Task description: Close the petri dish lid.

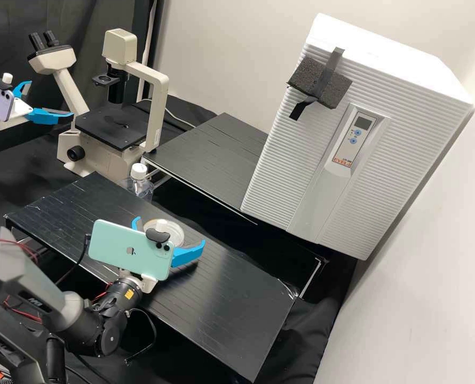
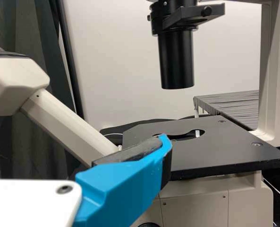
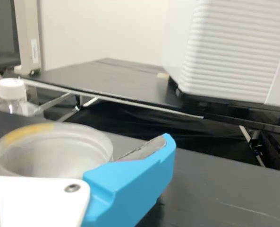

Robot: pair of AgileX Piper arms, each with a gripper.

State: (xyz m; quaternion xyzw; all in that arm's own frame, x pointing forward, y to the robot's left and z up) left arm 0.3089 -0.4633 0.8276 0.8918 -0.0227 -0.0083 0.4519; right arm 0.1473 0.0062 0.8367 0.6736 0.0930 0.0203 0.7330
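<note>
A ribbed white incubator [image 1: 280, 176] is set behind the long black platform [image 1: 237, 320], with an inverted microscope [image 1: 109, 125] stationed at the platform's far end. The left gripper [image 1: 50, 98] is held beside the microscope, its blue fingers spread and nothing between them; no part in the closing appears to be played by it. The right gripper [image 1: 169, 231] is positioned low over the platform, its fingers wide apart around the petri dish [image 1: 177, 234], which is not seen to be clamped. A white-capped clear bottle [image 1: 140, 185] is placed just beyond the platform's edge. The dish is seated on the platform, a yellowish mark borne on its rim. Whether its lid is seated cannot be told, so completion cannot be confirmed; if closure is unfinished, alignment and gentle lowering or pressing would be left.
</note>
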